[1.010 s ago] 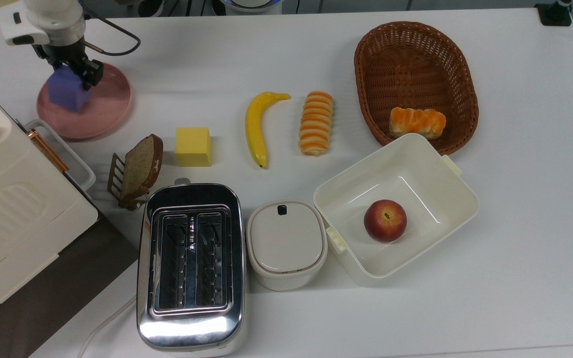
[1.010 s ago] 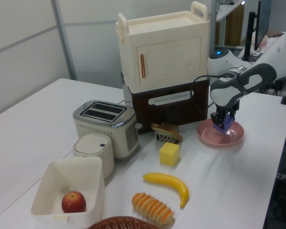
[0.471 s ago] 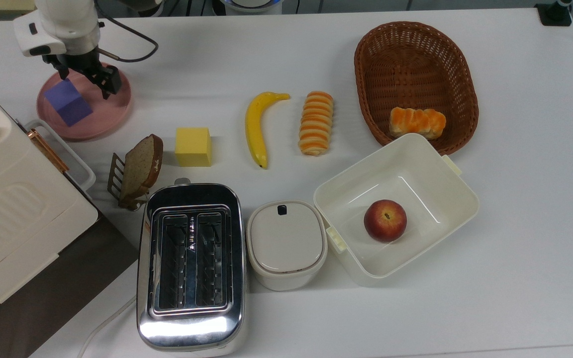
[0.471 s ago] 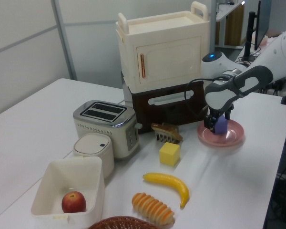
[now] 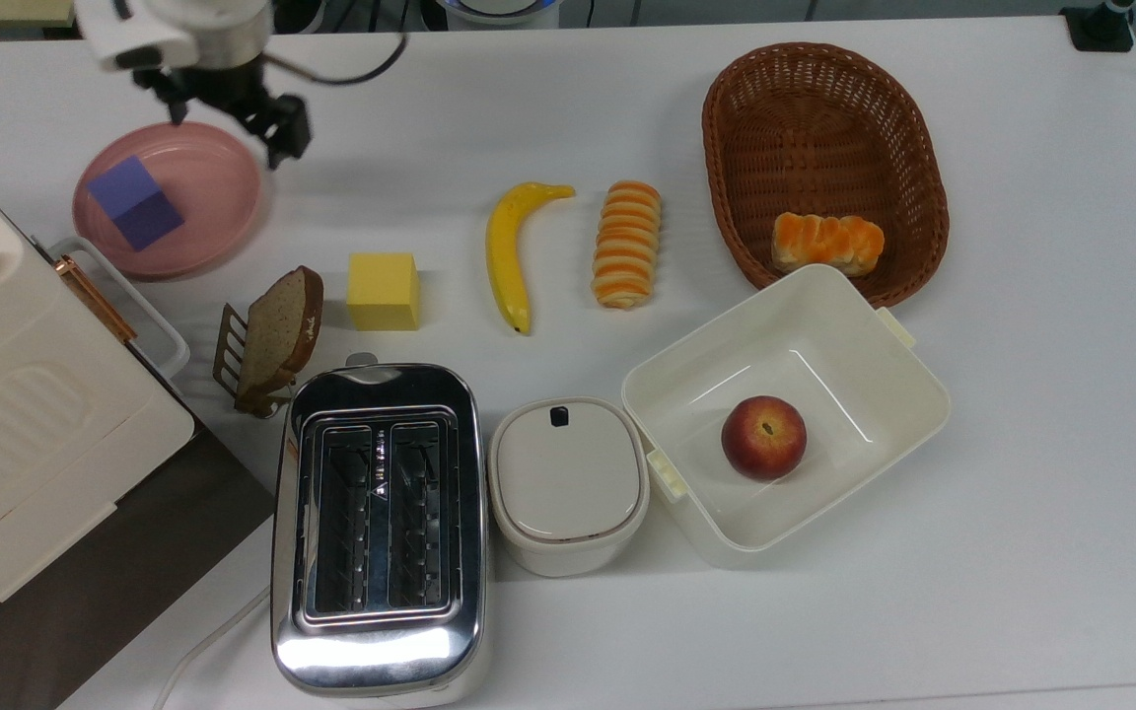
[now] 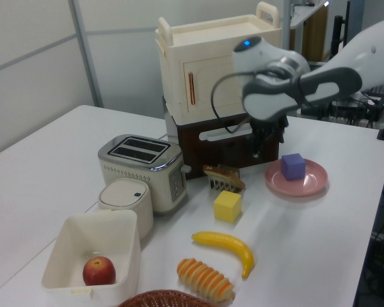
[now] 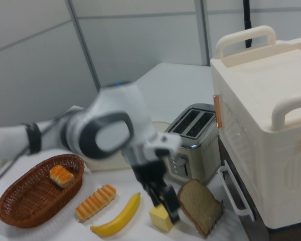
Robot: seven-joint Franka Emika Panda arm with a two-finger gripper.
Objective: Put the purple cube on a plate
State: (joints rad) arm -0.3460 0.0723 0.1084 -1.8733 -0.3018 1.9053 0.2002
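Resting free on the plate [image 5: 233,212] — the purple cube [image 5: 135,202], gripper [image 5: 231,116] raised beside it, fingers apart

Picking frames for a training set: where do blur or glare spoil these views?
Right view: the arm is smeared by motion, the toaster behind it sharp. Left view: the arm is softly blurred, the cube and plate crisp. Top view: sharp except for the motion-blurred arm and gripper, with a bright reflection on the toaster's chrome front.
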